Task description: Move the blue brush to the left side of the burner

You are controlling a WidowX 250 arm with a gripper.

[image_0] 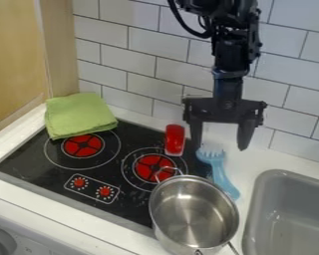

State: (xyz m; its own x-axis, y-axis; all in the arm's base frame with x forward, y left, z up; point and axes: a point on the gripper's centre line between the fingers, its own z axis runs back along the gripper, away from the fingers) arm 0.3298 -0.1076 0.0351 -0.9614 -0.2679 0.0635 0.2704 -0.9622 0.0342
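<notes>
We see the black two-finger gripper (pixel 221 144) hanging at the rear of the cooktop, its fingers spread well apart above the brush's bristled end. The light-blue plastic brush (pixel 220 173) lies right of the black cooktop (pixel 30 158) with red burners, its head at the cooktop's edge and its handle slanting forward over the white counter (pixel 254 162) towards the grey sink (pixel 290 180). Just beside the handle we find a shiny metal pot (pixel 192 211) at the cooktop's front right. We also see a red object (pixel 175 139) behind the right burner and a folded green cloth (pixel 79 113) on the rear left corner.
</notes>
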